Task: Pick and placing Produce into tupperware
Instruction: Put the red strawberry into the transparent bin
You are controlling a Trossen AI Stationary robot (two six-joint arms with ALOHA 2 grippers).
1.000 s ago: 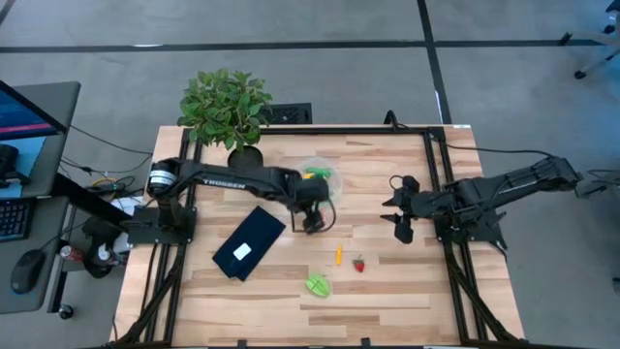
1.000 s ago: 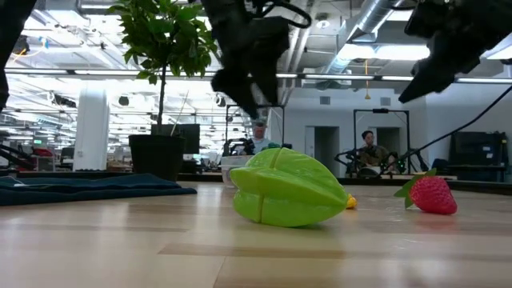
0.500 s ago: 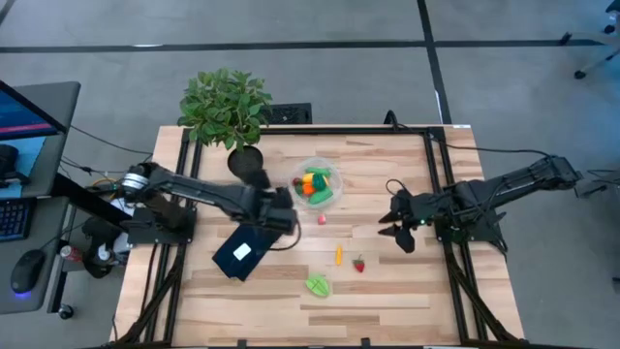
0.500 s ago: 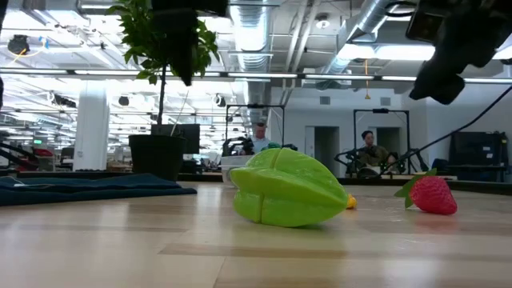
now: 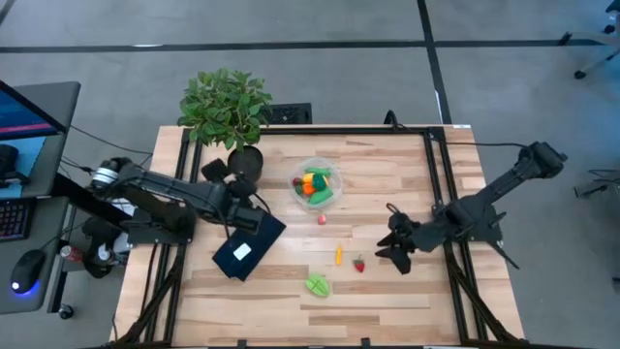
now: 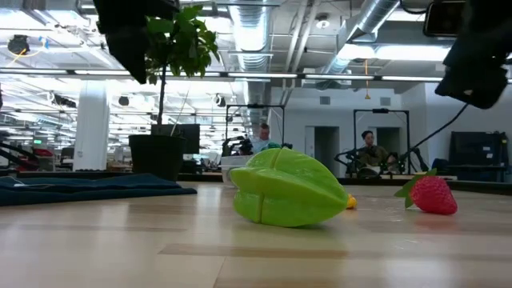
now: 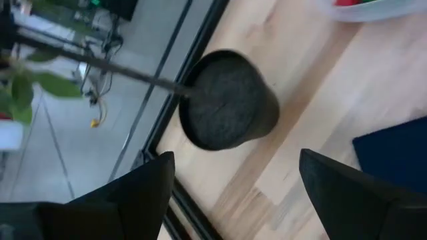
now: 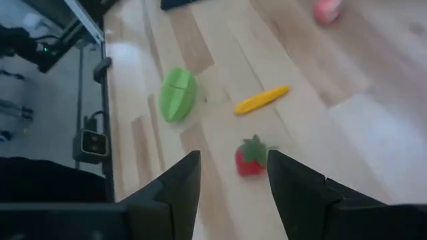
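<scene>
The right gripper (image 5: 394,244) is being held above the table (image 5: 387,291), near the right frame rail, with its jaws spread and nothing between them. In the right wrist view its two dark fingers (image 8: 177,190) are seen apart, and the red strawberry (image 8: 251,160) is framed in the gap beyond them, lying flat on the wood. The yellow-orange carrot-shaped piece (image 8: 261,99) is lying just past the strawberry, and the green ridged fruit (image 8: 176,93) is lying farther toward the table's front edge. A small pink piece (image 5: 322,219) is lying alone between the tupperware and the carrot-shaped piece.

The tupperware (image 5: 317,184) is standing on the rear half of the table, beside the potted plant (image 5: 226,109). It is being occupied by several pieces of produce (orange, green, yellow and red pieces are visible, but individual shapes cannot be separated).

The left gripper (image 5: 232,186) is being held over the left part of the table, near the plant's pot, with its jaws spread wide and empty. In the left wrist view the dark pot (image 7: 227,100) is seen between the fingers (image 7: 130,190), well clear of them. The dark flat rectangle with a white label (image 5: 249,242) is lying just beside this gripper.

In the low view, the green ridged fruit is dominating the foreground, and two people are visible in the room far behind the table.
</scene>
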